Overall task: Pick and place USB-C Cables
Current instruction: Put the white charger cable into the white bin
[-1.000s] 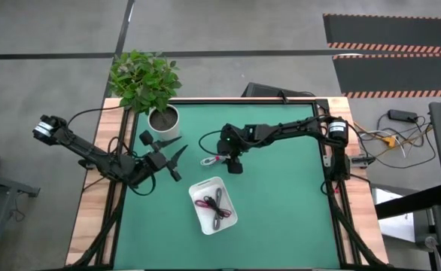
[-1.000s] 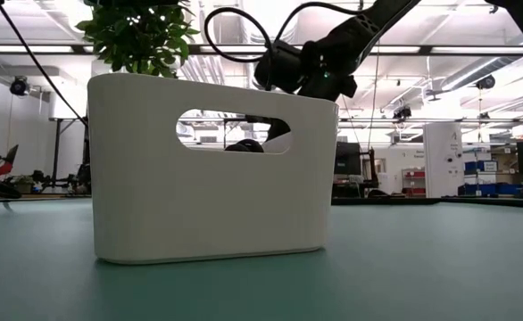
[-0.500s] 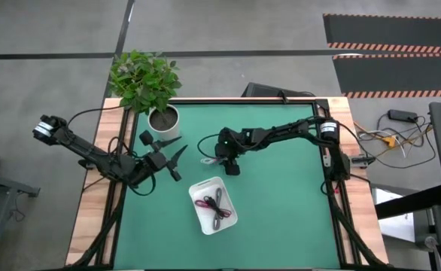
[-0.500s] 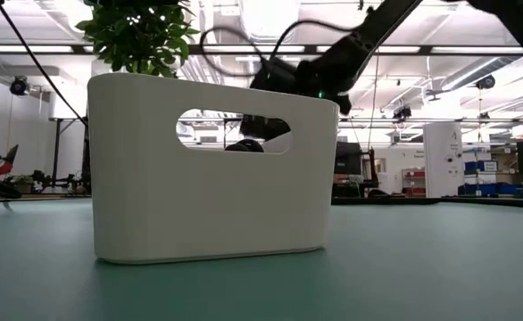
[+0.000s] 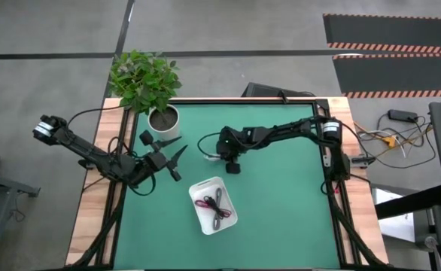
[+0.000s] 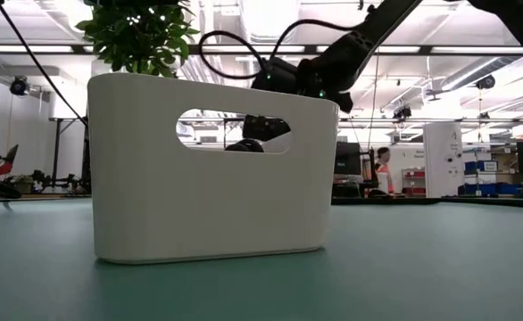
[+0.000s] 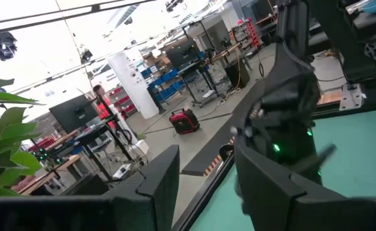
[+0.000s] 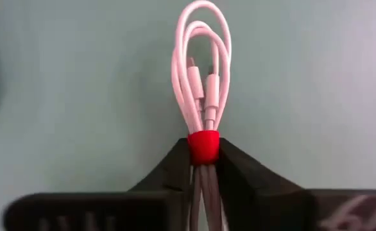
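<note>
A white cable bundle (image 8: 204, 83) with a red band lies on the green table (image 5: 281, 196), just beyond the white tray (image 5: 214, 205). My right gripper (image 8: 204, 168) (image 5: 219, 156) is shut on it. In the tray lie a magenta-red cable (image 5: 203, 203) and a dark grey one (image 5: 221, 214). My left gripper (image 5: 177, 158) (image 7: 207, 192) waits open near the table's left edge, holding nothing. In the low view the tray's wall (image 6: 208, 187) hides the white cable. My right gripper pinches the white bundle at its red band (image 8: 203, 146), one finger (image 8: 175, 168) on each side. The fingers come from above. The bundle's looped end (image 8: 204, 25) sticks out past the fingertips. Whether the bundle is off the table, I cannot tell.
A potted plant (image 5: 147, 83) stands at the table's far left corner, close to my left arm. The right arm's black wire (image 5: 205, 139) loops above the table beside my right gripper. The table's right and near parts are bare green mat.
My right gripper has come down and a little toward the table's left edge, onto the white cable, and has taken hold of it at the red band. The cable has stayed where it lay.
</note>
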Available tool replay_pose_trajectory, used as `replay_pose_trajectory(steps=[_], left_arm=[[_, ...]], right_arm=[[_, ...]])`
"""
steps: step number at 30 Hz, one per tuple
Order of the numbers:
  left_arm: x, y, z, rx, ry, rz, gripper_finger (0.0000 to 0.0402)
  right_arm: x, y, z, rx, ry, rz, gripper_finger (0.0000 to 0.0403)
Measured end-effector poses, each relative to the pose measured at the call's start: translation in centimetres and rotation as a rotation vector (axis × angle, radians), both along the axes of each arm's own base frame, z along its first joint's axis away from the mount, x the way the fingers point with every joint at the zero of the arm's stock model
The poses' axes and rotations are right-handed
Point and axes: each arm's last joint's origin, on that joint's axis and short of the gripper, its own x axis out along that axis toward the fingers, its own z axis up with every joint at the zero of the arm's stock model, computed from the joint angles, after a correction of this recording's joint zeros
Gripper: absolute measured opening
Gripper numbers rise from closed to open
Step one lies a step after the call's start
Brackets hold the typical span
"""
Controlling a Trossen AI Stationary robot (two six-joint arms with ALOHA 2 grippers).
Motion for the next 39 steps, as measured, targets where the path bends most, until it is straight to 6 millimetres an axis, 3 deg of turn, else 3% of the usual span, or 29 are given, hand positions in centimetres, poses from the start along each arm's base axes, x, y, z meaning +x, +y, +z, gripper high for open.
replay_pose_trajectory(steps=[2, 9, 12, 16, 24, 30, 39], left_arm=[[0.0, 0.0, 0.0, -0.007, -0.005, -0.002, 0.0138], [0.2, -0.1, -0.2, -0.035, -0.02, -0.006, 0.0138], [0.3, -0.2, -0.3, -0.034, -0.018, -0.011, 0.0138], [0.4, -0.5, -0.6, -0.028, -0.004, -0.019, 0.0138], [0.5, -0.6, -0.7, -0.04, -0.01, -0.023, 0.0138], [0.7, -0.7, -0.8, -0.076, -0.036, -0.049, 0.0138], [1.3, -1.8, -0.3, -0.18, -0.171, -0.449, 0.0138]], right_arm=[[-0.4, 0.2, 1.4, -0.009, -0.001, -0.013, 0.0027], [-2.8, 3.0, 7.6, -0.141, -0.04, -0.056, 0.0029], [-4.3, 4.2, 10.5, -0.139, -0.131, -0.082, 0.0029], [-6.5, 5.8, 12.6, -0.088, -0.255, -0.103, 0.0029], [-10.2, 8.7, 11.8, 0.018, -0.581, -0.094, 0.0029], [-11.4, 9.8, 10.8, 0.072, -0.764, -0.076, 0.0029], [-12.3, 12.4, 9.9, 0.039, -0.947, 0.063, 0.0029]])
